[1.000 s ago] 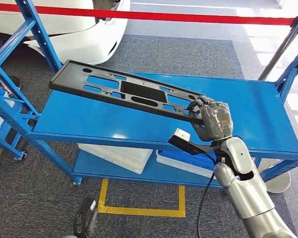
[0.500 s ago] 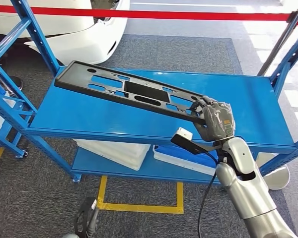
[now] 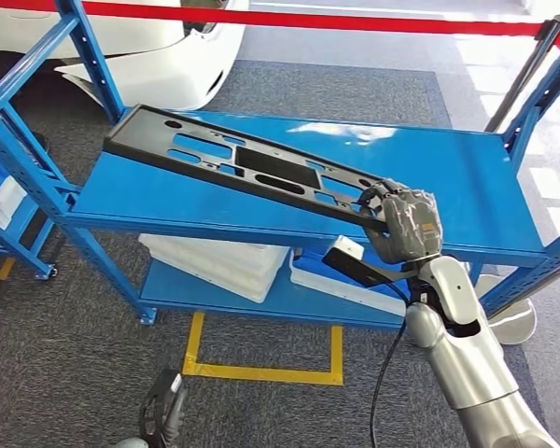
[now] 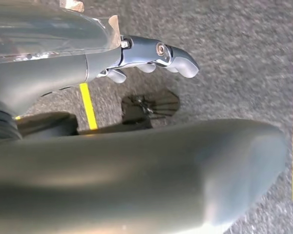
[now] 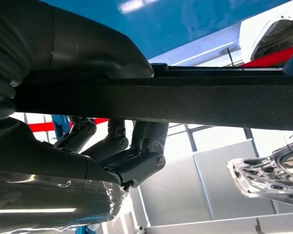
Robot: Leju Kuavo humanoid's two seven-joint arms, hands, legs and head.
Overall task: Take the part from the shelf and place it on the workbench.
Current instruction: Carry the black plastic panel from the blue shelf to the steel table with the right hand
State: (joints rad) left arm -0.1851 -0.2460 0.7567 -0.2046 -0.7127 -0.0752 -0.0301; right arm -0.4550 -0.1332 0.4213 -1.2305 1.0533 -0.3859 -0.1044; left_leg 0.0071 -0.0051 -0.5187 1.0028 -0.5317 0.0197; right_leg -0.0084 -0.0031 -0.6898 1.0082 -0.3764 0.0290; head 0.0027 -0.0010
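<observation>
The part is a long flat black panel [image 3: 242, 166] with several cut-outs, lifted over the top board of the blue shelf [image 3: 468, 201]. My right hand [image 3: 401, 227] grips its near right end; the far end points toward the back left. In the right wrist view the thumb [image 5: 97, 46] lies on one face of the panel's black edge [image 5: 219, 100] and the fingers [image 5: 137, 146] curl around the other face. My left hand [image 3: 163, 415] hangs low over the carpet, its fingers [image 4: 167, 52] stretched out with nothing in them.
White trays [image 3: 217, 261] lie on the shelf's lower board. Blue uprights [image 3: 23, 159] stand at the left, and a second rack [image 3: 541, 75] at the far left. A white car body [image 3: 143, 56] and a red barrier tape [image 3: 376, 19] sit behind. Yellow floor lines [image 3: 263, 373] mark the grey carpet.
The whole picture has shifted, so the camera moved. The panel stays gripped in my right hand, and the shelf now sits slightly higher and to the right in view.
</observation>
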